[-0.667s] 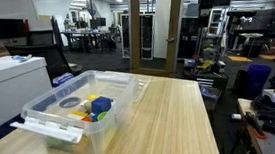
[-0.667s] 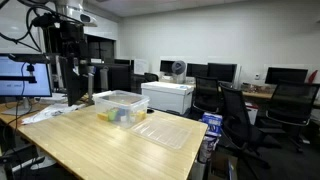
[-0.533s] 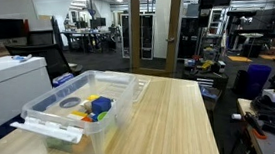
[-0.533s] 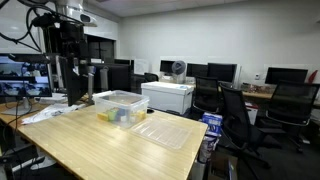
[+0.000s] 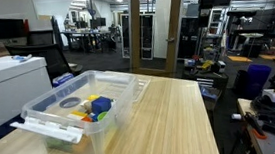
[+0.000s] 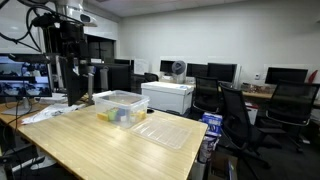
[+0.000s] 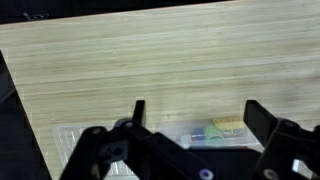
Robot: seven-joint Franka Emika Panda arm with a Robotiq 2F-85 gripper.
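Claw (image 7: 196, 110) spread wide, empty, hovering high over the desk (image 5: 171, 119). Clear bin (image 5: 120, 109) of coloured blocks (image 7: 218, 130) shows lower centre in wrist view. Lid (image 6: 166, 131) laid aside, we judge for top access.

Clear plastic bin (image 5: 110, 130) sits upright with its top open on the wood counter (image 5: 171, 114). Inside is a small pile of coloured blocks (image 5: 92, 108): blue, yellow, green. Clear lid (image 6: 165, 132) lies flat on the counter just beside the bin.

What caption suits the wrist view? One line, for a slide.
Open tool above a wooden table, with coloured blocks in a clear bin below it.
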